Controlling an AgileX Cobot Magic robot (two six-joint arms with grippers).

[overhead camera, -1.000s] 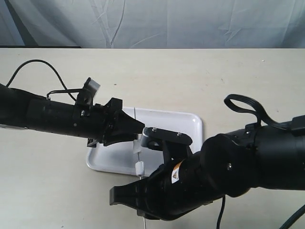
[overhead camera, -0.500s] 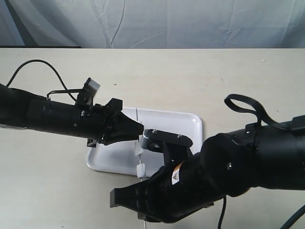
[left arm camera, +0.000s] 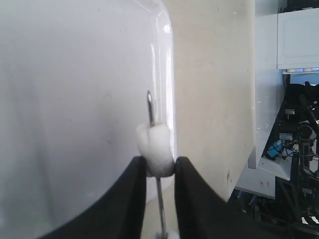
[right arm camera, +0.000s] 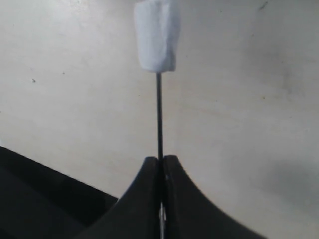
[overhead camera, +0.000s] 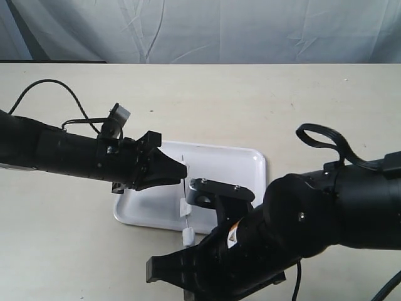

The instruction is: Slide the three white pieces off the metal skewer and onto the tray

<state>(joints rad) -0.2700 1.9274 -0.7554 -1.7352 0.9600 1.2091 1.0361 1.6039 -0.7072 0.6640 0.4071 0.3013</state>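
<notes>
Probably a robotics lab: two black robot arms point(overhead camera: 62, 150) reach over a plain pale table point(overhead camera: 263, 100) before a wrinkled cloth backdrop point(overhead camera: 219, 31), and past the table edge stand white cabinets point(left arm camera: 298, 35) and blurred racks point(left arm camera: 299, 149) of cabled gear.

Bench point(overhead camera: 263, 94): flat, matt, pale beige top spanning the full width of the exterior view. Its far edge meets a wrinkled blue-grey cloth backdrop point(overhead camera: 219, 31).

Lying flat on it: one white rectangular plastic tray point(overhead camera: 247, 164) with rounded corners and a low raised rim. It sits near the middle of the bench, toward the near side, slightly skewed to the bench edge. In the left wrist view the tray's glossy rim point(left arm camera: 167, 74) sits directly on the beige surface point(left arm camera: 214, 99).

A thin black cable point(overhead camera: 44, 83) loops over the left part of the bench; contact with the surface cannot be told.

The right wrist view shows beige bench surface point(right arm camera: 259, 99) with faint specks.
</notes>
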